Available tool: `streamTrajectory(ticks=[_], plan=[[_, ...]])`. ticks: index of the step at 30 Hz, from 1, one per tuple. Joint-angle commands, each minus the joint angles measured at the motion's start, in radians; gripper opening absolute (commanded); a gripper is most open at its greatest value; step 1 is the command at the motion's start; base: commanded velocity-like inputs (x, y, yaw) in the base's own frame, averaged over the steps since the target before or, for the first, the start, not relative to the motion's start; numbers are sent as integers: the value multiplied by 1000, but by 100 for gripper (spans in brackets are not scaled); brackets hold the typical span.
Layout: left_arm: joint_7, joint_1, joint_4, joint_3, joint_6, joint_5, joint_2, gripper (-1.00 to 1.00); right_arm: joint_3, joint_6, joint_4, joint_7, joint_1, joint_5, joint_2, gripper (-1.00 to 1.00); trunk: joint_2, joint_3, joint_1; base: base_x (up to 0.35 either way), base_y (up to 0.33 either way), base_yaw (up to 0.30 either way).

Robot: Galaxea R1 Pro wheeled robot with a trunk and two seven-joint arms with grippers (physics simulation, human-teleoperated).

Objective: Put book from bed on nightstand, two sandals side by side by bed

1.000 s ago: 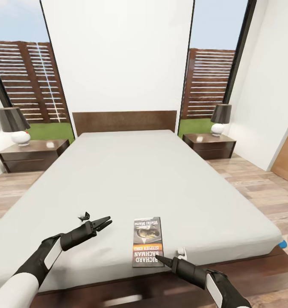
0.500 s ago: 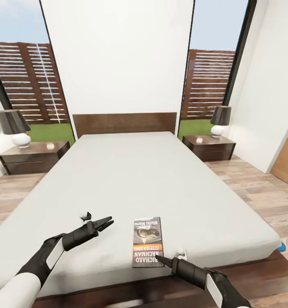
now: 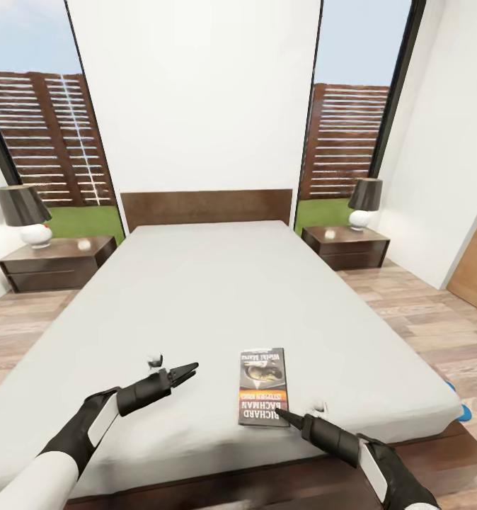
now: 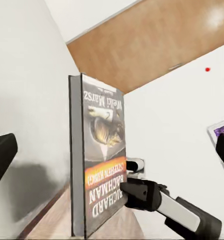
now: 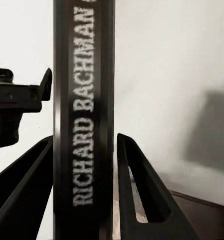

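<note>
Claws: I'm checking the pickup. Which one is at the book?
The right claw, its fingers either side of the book; the left claw hovers apart.

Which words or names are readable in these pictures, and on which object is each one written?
"RICHARD BACHMAN": on the spine of the book, between the fingers of the right hand.
"RICHARD": on the cover of the book held up off the bed, below an orange band.
A line of white script at the cover's other end and the small text in the orange band are too blurred to read with certainty.
</note>
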Motion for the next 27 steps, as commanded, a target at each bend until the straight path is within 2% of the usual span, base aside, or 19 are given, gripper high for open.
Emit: streamTrajectory(ticks=[1,4,6,7,11,14,17,20,27], plan=[[18,-1,0,-12,8,-7,-1,100,-1,10,-4,3,0,-40,-19,-100,7,2,-4,0,0,0],[50,-1,1,-41,0,-44,-14,100,-3,11,-16,4,0,-153,-80,-100,28,12,-16,0,0,0],[57,-1,1,-48,-12,-69,-19,100,-3,12,-25,4,0,-203,-123,-100,42,18,-23,0,0,0],[61,-1,2,-50,-23,-86,-21,100,-4,13,-29,4,0,-228,-161,-100,49,21,-27,0,0,0],[121,-1,2,-51,-33,-97,-22,100,-5,13,-30,4,0,-242,-222,-100,77,34,-42,0,0,0],[162,-1,2,-53,-44,-98,-23,100,-3,12,-23,4,0,-243,-247,-100,98,43,-54,0,0,0],[175,-1,1,-65,-49,-98,-25,100,1,10,-17,4,1,-244,-268,-100,119,52,-65,0,0,0],[177,-1,1,-78,-51,-97,-26,100,2,5,-14,4,1,-242,-274,-100,140,62,-77,0,0,0],[181,-1,2,-83,-51,-99,-44,100,3,-23,-12,0,1,-237,-273,-100,189,84,-104,0,0,0]])
